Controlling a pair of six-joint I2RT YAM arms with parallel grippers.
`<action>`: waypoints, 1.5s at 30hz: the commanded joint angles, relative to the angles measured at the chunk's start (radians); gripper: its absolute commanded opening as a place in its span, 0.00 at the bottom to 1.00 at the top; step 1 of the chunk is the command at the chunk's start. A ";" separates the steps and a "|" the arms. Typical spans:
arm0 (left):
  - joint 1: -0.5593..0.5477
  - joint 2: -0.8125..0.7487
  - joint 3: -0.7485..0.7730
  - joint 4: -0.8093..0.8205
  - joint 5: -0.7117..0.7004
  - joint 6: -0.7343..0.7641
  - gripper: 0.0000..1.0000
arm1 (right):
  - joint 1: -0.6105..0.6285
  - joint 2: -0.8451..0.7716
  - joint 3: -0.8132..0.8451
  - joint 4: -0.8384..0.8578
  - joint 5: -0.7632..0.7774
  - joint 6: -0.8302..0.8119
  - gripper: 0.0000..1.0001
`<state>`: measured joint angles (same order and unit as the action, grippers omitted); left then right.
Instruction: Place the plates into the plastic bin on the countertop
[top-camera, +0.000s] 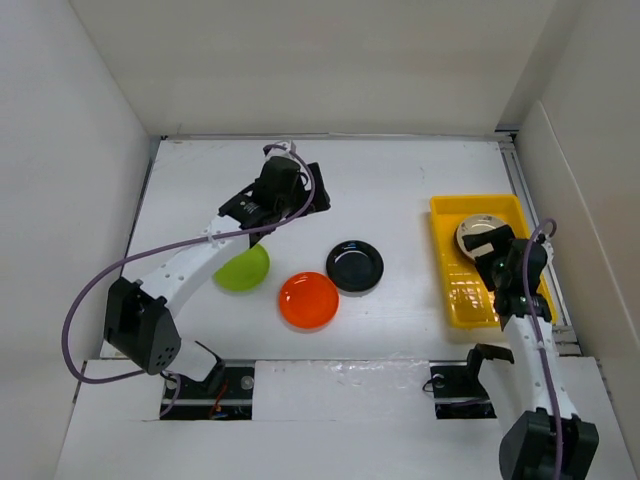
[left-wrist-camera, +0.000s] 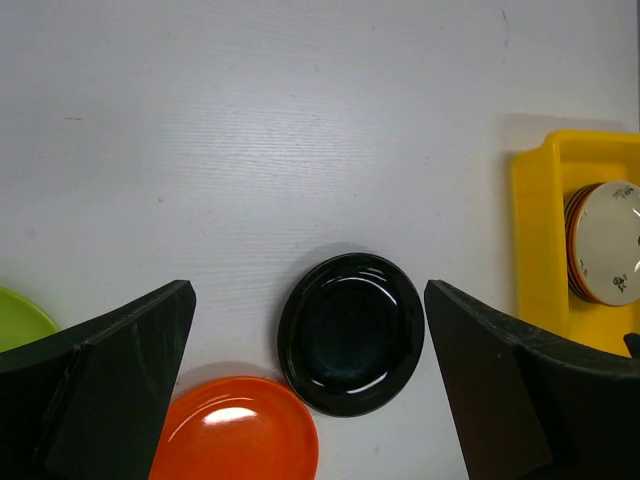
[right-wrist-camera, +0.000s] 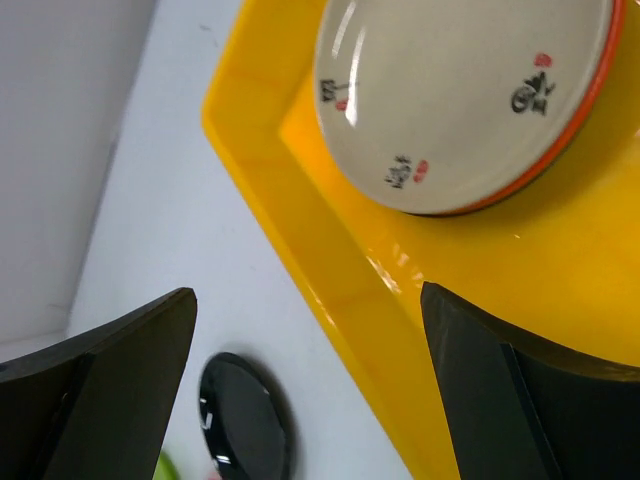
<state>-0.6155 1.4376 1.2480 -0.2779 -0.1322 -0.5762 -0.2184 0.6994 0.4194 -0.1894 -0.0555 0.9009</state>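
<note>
The yellow plastic bin (top-camera: 470, 296) sits on the right of the white countertop (top-camera: 400, 180). A stack of plates topped by the cream plate (top-camera: 479, 231) lies in its far half; an orange rim shows under the cream plate (right-wrist-camera: 460, 90). The black plate (top-camera: 354, 266), an orange plate (top-camera: 308, 300) and the lime green plate (top-camera: 243, 268) lie on the countertop. My left gripper (top-camera: 318, 195) is open and empty, high above the bare countertop. My right gripper (top-camera: 488, 250) is open and empty above the bin.
White walls bound the countertop on the left, back and right. The bin's near half holds no plates. The orange plate (left-wrist-camera: 235, 430) almost touches the black one. The left arm's purple cable loops over the left side of the table.
</note>
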 joint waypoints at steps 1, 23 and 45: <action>0.008 -0.033 0.008 0.006 -0.007 -0.016 1.00 | 0.011 0.044 0.061 -0.062 0.059 -0.043 0.99; 0.298 -0.161 -0.051 -0.012 0.086 -0.116 1.00 | 0.668 0.604 -0.061 0.585 -0.021 0.076 0.88; 0.365 -0.351 -0.249 -0.050 0.124 -0.024 1.00 | 0.529 0.662 0.067 0.489 0.051 0.109 0.00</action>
<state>-0.2493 1.1130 1.0279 -0.3569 -0.0395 -0.6209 0.3878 1.5116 0.4664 0.4324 -0.1028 1.0344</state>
